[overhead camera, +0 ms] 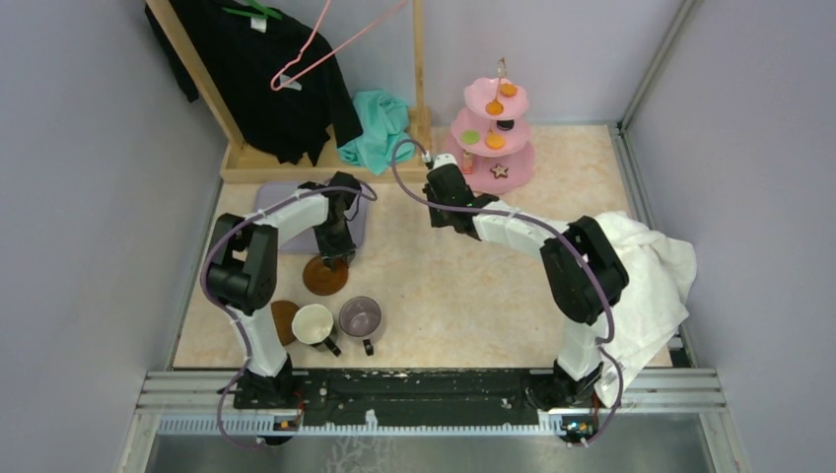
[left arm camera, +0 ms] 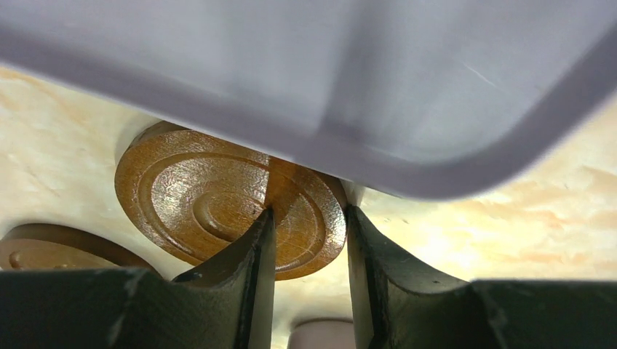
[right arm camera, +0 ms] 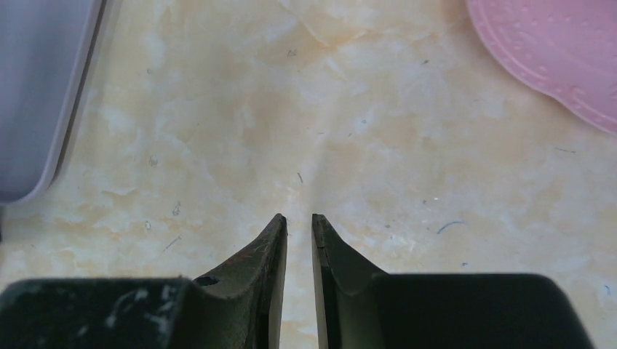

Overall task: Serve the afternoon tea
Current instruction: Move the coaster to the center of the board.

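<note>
Coaster step: left fingers stand part open at the brown coaster at the grey tray's edge. Right fingers, closed and empty, hover near the pink stand. Next, it likely needs laying flat on the desk for the cream mug.

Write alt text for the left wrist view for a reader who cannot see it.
Two dark fingers stand apart at the near rim of a brown round coaster over a pale marbled table. The corner of a greyish-purple tray fills the top of the view, and a second coaster peeks in at lower left.
</note>
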Controlling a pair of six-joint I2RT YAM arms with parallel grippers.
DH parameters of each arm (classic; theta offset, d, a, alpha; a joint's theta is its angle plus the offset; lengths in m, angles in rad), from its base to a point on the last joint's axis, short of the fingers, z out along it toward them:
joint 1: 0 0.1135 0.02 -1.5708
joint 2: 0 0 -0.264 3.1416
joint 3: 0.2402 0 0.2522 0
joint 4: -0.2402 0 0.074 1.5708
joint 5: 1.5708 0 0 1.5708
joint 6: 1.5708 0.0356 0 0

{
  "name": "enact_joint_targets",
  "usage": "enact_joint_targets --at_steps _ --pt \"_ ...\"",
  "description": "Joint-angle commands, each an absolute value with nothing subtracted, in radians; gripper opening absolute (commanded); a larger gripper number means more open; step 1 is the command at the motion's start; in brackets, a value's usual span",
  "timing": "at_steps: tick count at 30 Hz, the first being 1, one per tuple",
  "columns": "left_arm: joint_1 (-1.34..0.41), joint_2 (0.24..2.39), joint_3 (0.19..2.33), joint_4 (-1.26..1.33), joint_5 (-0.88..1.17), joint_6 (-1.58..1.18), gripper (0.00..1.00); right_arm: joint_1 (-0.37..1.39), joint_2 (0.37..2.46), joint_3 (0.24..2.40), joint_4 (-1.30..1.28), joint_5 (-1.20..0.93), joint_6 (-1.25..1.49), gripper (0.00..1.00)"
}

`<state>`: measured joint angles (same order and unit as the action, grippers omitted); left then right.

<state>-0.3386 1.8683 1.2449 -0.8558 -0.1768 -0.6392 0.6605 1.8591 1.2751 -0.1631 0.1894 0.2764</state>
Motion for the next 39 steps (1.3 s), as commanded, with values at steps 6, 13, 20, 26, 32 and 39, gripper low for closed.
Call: enact_joint_targets --at_steps 6,13,20,26,32,39 --pt "-0.489 1.941 1.371 -0.433 -0.102 -0.577 0.0 0.628 1.633 1.169 -0.113 0.257 0.306 0.2" --pt "-0.59 2.013 1.483 -0.407 -0.086 -0.509 0.0 0.584 1.502 1.056 -0.089 0.287 0.331 0.2" --pt "-0.633 2.119 1.655 -0.408 -0.069 -0.483 0.0 0.513 1.34 0.94 -0.058 0.345 0.342 0.2" --pt "-0.637 2.222 1.782 -0.409 -0.022 -0.469 0.0 0.476 1.273 0.914 -0.082 0.362 0.332 0.2" --pt "-0.637 2.324 1.888 -0.425 -0.001 -0.456 0.0 0.473 1.251 0.909 -0.091 0.375 0.331 0.2" --pt "-0.637 2.267 1.85 -0.393 -0.057 -0.45 0.0 0.473 1.248 0.938 -0.106 0.383 0.318 0.2"
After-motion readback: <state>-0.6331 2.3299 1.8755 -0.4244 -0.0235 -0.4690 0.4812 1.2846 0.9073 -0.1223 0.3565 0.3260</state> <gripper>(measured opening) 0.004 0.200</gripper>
